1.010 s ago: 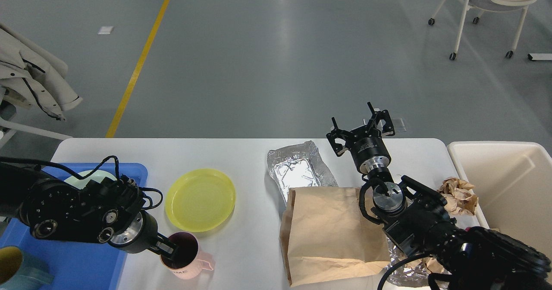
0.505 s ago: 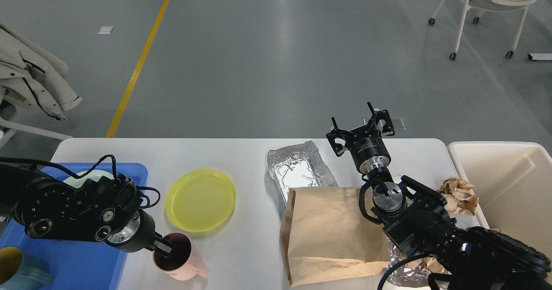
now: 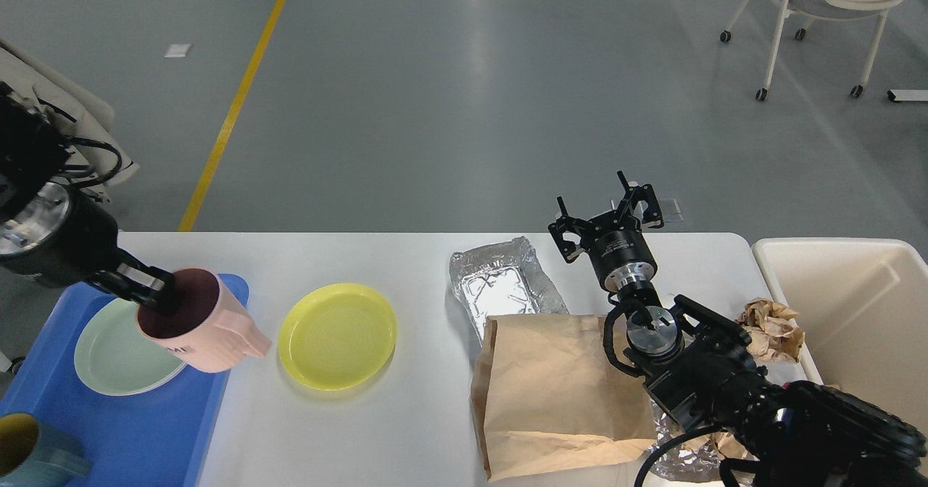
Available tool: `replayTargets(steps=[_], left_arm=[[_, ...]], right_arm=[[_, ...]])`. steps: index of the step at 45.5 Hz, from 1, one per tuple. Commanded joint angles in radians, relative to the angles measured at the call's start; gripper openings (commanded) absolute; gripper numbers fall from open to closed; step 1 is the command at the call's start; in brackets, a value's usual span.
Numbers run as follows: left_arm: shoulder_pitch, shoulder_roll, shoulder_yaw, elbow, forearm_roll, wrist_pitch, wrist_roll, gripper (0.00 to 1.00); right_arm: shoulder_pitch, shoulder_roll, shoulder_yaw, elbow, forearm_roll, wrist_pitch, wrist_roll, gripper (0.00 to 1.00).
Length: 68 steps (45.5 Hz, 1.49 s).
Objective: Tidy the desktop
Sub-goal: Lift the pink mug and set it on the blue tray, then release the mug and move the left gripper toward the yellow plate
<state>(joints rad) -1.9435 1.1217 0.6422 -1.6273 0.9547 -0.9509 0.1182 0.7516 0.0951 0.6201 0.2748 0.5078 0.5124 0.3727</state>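
Note:
The white desktop [image 3: 406, 255] spans the view. My left gripper [image 3: 148, 290] is shut on the rim of a pink mug [image 3: 199, 324], one finger inside it, and holds it tilted in the air over the right edge of the blue tray [image 3: 145, 436]. A pale green plate [image 3: 116, 353] and a teal mug [image 3: 32, 452] sit in the tray. A yellow plate [image 3: 337, 335] lies on the desktop. My right gripper [image 3: 607, 215] is open and empty above the far edge, behind a brown paper bag [image 3: 558, 393] and a foil tray [image 3: 500, 284].
A cream bin [image 3: 855, 313] stands at the right end of the desktop, with crumpled brown paper [image 3: 772, 327] beside it. More foil [image 3: 689, 458] shows under my right arm. A wheeled chair [image 3: 819, 9] stands far back right.
My left gripper has lifted the pink mug off the desktop and carried it up and to the left, over the tray edge. The green plate now shows. The right arm has not moved.

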Motion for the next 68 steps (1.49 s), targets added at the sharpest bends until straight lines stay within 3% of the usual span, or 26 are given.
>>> replayTargets(steps=[1,5,9,13,25,32,43,55,61,64,68], left_arm=[[0.130,0.095,-0.024,0.001,0.090,-0.009,0.000,0.00],[0.242,0.147,-0.032,0.017,0.196,0.000,-0.008,0.00],[0.389,0.133,-0.035,0.058,0.272,0.130,-0.058,0.00],[0.498,0.089,-0.049,0.093,0.292,0.237,-0.069,0.00],[0.659,-0.034,-0.055,0.224,0.299,0.420,-0.078,0.00],[0.748,-0.091,-0.055,0.277,0.299,0.491,-0.080,0.00],[0.801,-0.105,-0.056,0.287,0.297,0.505,-0.083,0.03],[0.787,-0.089,-0.056,0.285,0.289,0.491,-0.140,0.37],[0.784,-0.083,-0.081,0.284,0.288,0.477,-0.183,0.71],[0.773,-0.062,-0.111,0.273,0.286,0.439,-0.199,0.86],[0.736,-0.013,-0.193,0.250,0.286,0.321,-0.206,0.92]], right_arm=[[0.000,0.000,0.000,0.000,0.000,0.000,-0.001,1.00],[0.000,0.000,0.001,0.000,0.000,0.000,0.000,1.00],[0.000,0.000,0.001,0.000,0.000,0.000,0.000,1.00],[0.000,0.000,0.000,0.000,0.000,0.000,-0.001,1.00],[-0.002,0.000,0.000,0.000,0.000,0.000,0.000,1.00],[0.000,0.000,0.000,0.000,0.000,0.000,0.000,1.00],[0.000,0.000,0.001,0.000,0.000,0.000,0.000,1.00],[0.000,0.000,0.001,0.000,0.000,0.000,0.000,1.00],[0.000,0.000,0.000,0.000,0.000,0.000,0.000,1.00],[0.000,0.000,0.000,0.000,0.000,0.000,0.000,1.00],[0.000,0.000,0.000,0.000,0.000,0.000,0.000,1.00]])
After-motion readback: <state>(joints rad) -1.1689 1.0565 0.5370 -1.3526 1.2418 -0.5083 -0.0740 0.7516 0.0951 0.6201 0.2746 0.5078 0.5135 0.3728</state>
